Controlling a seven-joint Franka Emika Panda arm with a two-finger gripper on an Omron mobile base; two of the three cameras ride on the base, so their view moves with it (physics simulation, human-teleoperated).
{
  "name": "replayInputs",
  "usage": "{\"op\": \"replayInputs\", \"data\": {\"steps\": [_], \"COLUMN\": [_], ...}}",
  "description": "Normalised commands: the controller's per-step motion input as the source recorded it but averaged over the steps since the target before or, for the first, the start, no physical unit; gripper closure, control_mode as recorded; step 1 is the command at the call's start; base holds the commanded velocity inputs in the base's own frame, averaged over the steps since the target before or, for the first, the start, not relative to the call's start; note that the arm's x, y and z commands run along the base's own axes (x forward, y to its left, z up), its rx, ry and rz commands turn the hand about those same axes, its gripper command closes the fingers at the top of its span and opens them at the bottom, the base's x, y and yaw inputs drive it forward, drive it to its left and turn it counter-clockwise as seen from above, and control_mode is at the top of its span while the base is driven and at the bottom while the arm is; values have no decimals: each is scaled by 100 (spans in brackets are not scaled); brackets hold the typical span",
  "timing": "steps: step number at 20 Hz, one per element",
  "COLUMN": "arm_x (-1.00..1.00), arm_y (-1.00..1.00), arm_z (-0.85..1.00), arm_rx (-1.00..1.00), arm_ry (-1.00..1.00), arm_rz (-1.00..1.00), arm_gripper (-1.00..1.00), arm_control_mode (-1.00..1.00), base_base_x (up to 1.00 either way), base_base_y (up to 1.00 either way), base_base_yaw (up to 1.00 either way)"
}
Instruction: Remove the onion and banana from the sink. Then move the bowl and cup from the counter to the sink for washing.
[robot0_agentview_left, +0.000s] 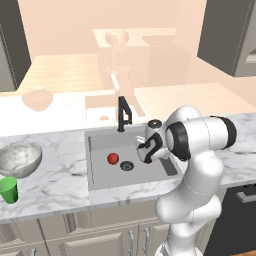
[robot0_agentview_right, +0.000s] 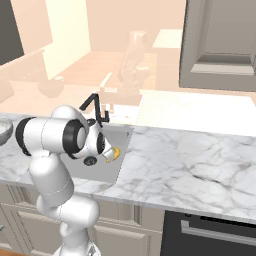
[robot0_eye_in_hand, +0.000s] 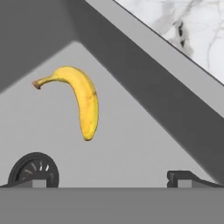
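Observation:
My gripper (robot0_agentview_left: 145, 152) hangs open over the right half of the grey sink (robot0_agentview_left: 100, 176), with nothing between its fingers. In the hand view the yellow banana (robot0_eye_in_hand: 85, 103) lies on the sink floor just ahead of the open gripper (robot0_eye_in_hand: 107, 181), near a corner of the basin. It also shows as a yellow tip beside my wrist in the right base view, banana (robot0_agentview_right: 114, 154). The red onion (robot0_agentview_left: 113, 158) rests on the sink floor left of the drain (robot0_agentview_left: 127, 165). On the counter (robot0_agentview_left: 55, 185) at far left stand the speckled bowl (robot0_agentview_left: 19, 158) and, in front of it, the green cup (robot0_agentview_left: 8, 190).
A black faucet (robot0_agentview_left: 122, 114) rises behind the sink, close to my wrist. The drain (robot0_eye_in_hand: 34, 168) sits by my left fingertip in the hand view. Wide marble counter (robot0_agentview_right: 190, 160) stretches right of the sink, above a dark appliance front (robot0_agentview_right: 210, 231).

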Motion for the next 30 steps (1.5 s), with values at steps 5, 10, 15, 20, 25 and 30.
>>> {"op": "replayInputs", "data": {"steps": [5,10,15,20,25,30], "arm_x": [9,9,7,5,5,6], "arm_y": [-2,-1,-3,-6,-7,-8], "arm_z": [-9,-8,-7,-7,-7,-6], "arm_rx": [0,0,0,0,0,0], "arm_ry": [0,0,0,0,0,0], "arm_rz": [-7,-6,-4,-2,-2,-1], "arm_gripper": [-100,-100,-100,-100,-100,-100], "arm_control_mode": [-100,-100,-100,-100,-100,-100], "base_base_x": [0,0,0,0,0,0], "base_base_y": [0,0,0,0,0,0], "base_base_yaw": [0,0,0,0,0,0]}}
